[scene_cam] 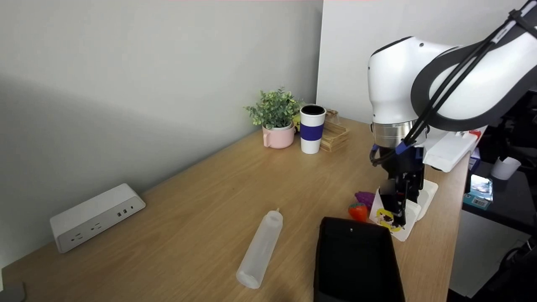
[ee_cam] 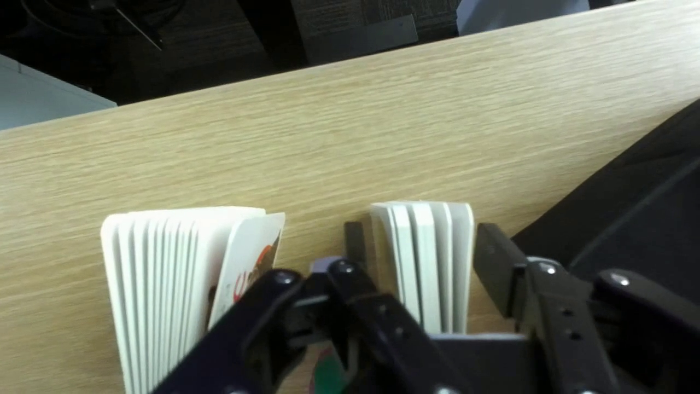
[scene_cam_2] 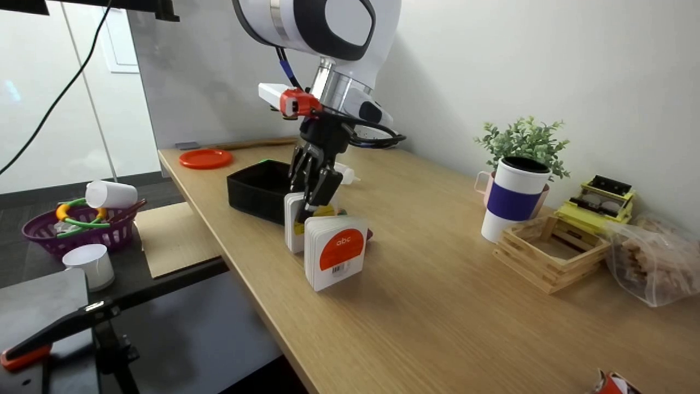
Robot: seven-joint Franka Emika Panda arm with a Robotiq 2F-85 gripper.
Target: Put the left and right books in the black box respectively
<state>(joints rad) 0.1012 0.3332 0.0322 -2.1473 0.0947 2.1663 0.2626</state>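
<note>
1. The end effector (ee_cam: 421, 241) stands spread, seemingly gripping nothing yet, its fingers (ee_cam: 497, 268) on either side of the yellow-pictured booklet (scene_cam: 385, 219).
2. That booklet stands on edge on the worktop (scene_cam: 188, 235), between the black box (scene_cam_2: 254, 197) and the red-pictured booklet (scene_cam_2: 334, 260).
3. Its pages run roughly parallel to the fingers; closing across its thickness probably comes next.

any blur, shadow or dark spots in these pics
Wrist view: the nearby gripper looks blurred, while the tabletop shows clear grain; in an exterior view, a soft shadow darkens part of the wall, and the black box loses most inside detail.
</note>
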